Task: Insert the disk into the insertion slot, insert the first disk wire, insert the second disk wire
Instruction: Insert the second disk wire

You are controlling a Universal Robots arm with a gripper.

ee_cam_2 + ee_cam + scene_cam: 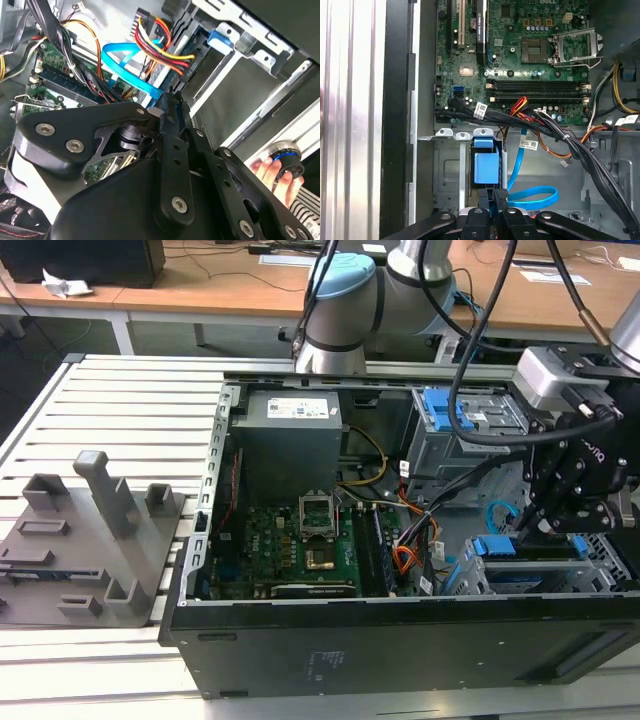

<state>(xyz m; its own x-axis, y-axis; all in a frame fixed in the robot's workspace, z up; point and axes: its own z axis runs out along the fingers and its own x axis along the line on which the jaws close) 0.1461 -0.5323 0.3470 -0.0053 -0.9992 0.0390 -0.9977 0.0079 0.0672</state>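
At the open computer case's (330,640) corner nearest the exterior view's right, the gripper (560,502) hangs directly over the disk (528,575), which already sits in the insertion slot (470,578) — its blue carrier frame showing along the slot's edge, its long axis running along the case's near wall. In the first wrist view the fingers (499,200) stand close together just beside the carrier's blue tab (486,167), with a flat blue wire (535,197) looping next to them; whether they pinch anything I cannot tell. The disk looks flat, dark and level in its cage.
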